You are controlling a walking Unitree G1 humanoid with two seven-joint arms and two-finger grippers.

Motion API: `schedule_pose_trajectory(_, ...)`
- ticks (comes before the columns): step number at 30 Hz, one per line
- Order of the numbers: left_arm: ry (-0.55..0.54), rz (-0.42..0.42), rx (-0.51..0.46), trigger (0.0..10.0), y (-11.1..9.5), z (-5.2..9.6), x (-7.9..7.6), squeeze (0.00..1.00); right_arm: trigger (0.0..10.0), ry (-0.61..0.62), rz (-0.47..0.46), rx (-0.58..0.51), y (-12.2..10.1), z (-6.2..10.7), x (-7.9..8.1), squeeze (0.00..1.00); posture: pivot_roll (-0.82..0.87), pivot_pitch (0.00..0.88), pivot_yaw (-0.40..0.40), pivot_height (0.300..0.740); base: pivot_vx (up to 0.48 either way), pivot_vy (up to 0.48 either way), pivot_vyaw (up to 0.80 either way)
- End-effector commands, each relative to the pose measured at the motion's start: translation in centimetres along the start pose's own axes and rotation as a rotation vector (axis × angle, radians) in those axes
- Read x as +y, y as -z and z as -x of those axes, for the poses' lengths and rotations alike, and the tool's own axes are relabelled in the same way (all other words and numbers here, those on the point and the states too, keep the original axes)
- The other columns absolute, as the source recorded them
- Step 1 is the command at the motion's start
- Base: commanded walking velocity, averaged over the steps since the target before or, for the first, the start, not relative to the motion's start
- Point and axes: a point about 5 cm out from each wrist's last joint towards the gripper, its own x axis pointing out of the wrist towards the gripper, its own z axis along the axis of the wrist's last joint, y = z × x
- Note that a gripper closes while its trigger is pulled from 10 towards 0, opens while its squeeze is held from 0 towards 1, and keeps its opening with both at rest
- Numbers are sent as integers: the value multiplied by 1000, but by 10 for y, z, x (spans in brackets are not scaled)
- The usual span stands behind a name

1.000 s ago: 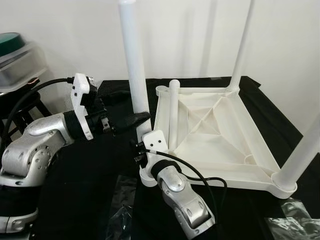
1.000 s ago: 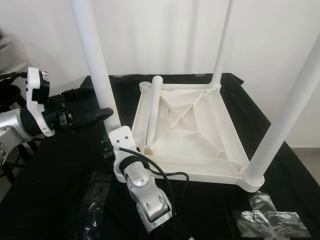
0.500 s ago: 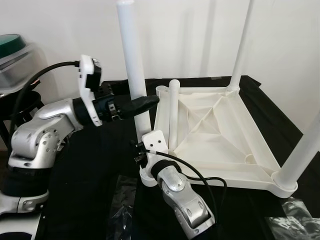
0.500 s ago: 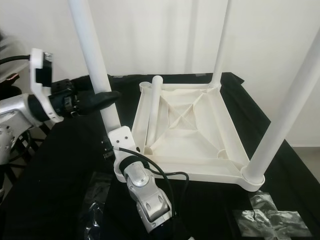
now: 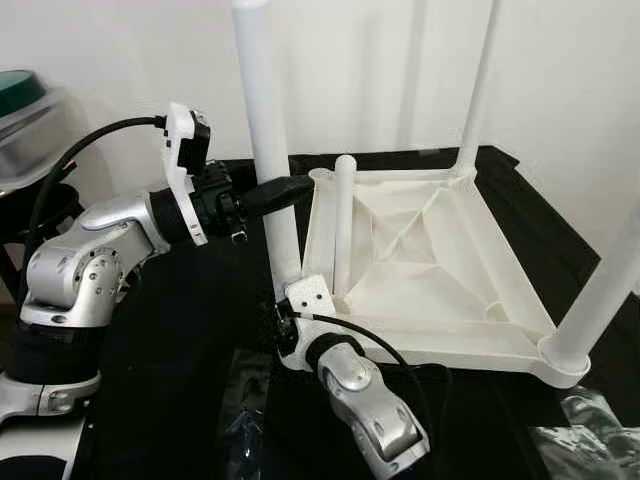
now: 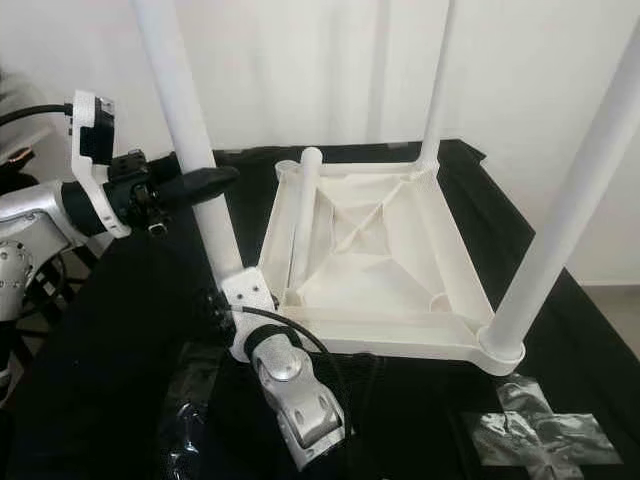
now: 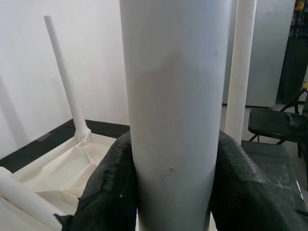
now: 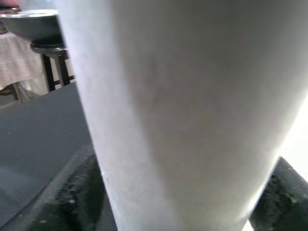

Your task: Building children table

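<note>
The white table top [image 5: 450,336] lies upside down on a black cloth. White legs stand at its near-left [image 5: 262,120], far-right [image 5: 478,90] and near-right [image 5: 600,290] corners. A loose leg [image 5: 343,230] leans inside the top by the far-left corner. My left gripper [image 5: 290,188] is shut on the near-left leg about halfway up; its black fingers [image 7: 110,187] press both sides of the leg [image 7: 175,96]. My right gripper [image 5: 285,322] is shut on the same leg [image 8: 183,96] low down by its socket, with its fingers [image 8: 72,192] partly hidden behind the leg.
Crumpled clear plastic wrappers lie on the cloth at the near left [image 5: 240,420] and near right [image 5: 590,440]. A grey bin with a green lid [image 5: 30,110] sits on a stool at the far left. A white wall stands close behind.
My left gripper has risen along the near-left leg and now holds it higher up. The right gripper stays at the leg's base. The view has shifted slightly.
</note>
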Motion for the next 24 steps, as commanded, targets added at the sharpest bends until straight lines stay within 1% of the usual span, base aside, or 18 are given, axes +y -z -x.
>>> schedule_pose_trajectory(1, 90, 14, 41, 0, 6, -7, -10, 0, 10000, -70, -31, -59, -13, -4, 3, 1000, -3, 0, 48, 740, 0, 0, 0)
schedule_pose_trajectory(3, 92, 15, 42, 0, 6, -8, -10, 0, 10000, -90, -30, -80, -17, -5, 1, 1000, -3, 0, 48, 740, 0, 0, 0)
schedule_pose_trajectory(4, 96, 18, 42, 0, 6, -8, -11, 0, 10000, -130, -18, -119, -25, -5, -4, 1000, -3, 0, 51, 740, 0, 0, 0)
schedule_pose_trajectory(5, 96, 18, 42, 0, 6, -8, -11, 0, 10000, -130, -18, -119, -25, -5, -4, 1000, -3, 0, 51, 740, 0, 0, 0)
schedule_pose_trajectory(6, 100, 19, 42, 0, 6, -8, -11, 0, 10000, -218, 13, -163, -37, -5, -15, 1000, -2, 0, 51, 740, 0, 0, 0)
schedule_pose_trajectory(8, 106, 20, 42, 0, 6, -8, -12, 0, 10000, -399, 103, -214, -58, -3, -41, 1000, 1, 0, 50, 740, 0, 0, 0)
schedule_pose_trajectory(9, 106, 20, 42, 0, 6, -8, -12, 0, 10000, -399, 103, -214, -58, -3, -41, 1000, 1, 0, 50, 740, 0, 0, 0)
schedule_pose_trajectory(11, 111, 20, 40, 0, 5, -8, -13, 0, 10000, -501, 186, -210, -68, -2, -62, 1000, 5, 0, 48, 740, 0, 0, 0)
schedule_pose_trajectory(12, 111, 20, 40, 0, 5, -8, -13, 0, 10000, -501, 186, -210, -68, -2, -62, 1000, 5, 0, 48, 740, 0, 0, 0)
schedule_pose_trajectory(14, 116, 21, 40, 0, 5, -9, -14, 0, 10000, -543, 229, -197, -72, -2, -75, 984, 8, 0, 49, 740, 0, 0, 0)
schedule_pose_trajectory(15, 116, 21, 40, 0, 5, -9, -14, 0, 10000, -543, 229, -197, -72, -2, -75, 984, 8, 0, 49, 740, 0, 0, 0)
schedule_pose_trajectory(16, 119, 21, 40, 0, 5, -9, -15, 0, 10000, -581, 230, -196, -77, -3, -83, 0, 12, 0, 49, 740, 0, 0, 0)
schedule_pose_trajectory(18, 125, 23, 42, 0, 5, -10, -16, 0, 10000, -656, 223, -197, -85, -5, -91, 0, 16, 0, 51, 740, 0, 0, 0)
schedule_pose_trajectory(21, 127, 24, 42, 0, 5, -10, -17, 0, 10000, -691, 221, -197, -88, -6, -93, 0, 18, 0, 52, 740, 0, 0, 0)
schedule_pose_trajectory(24, 133, 25, 46, 0, 4, -10, -17, 0, 10000, -798, 200, -194, -95, -10, -97, 0, 27, 0, 52, 740, 0, 0, 0)
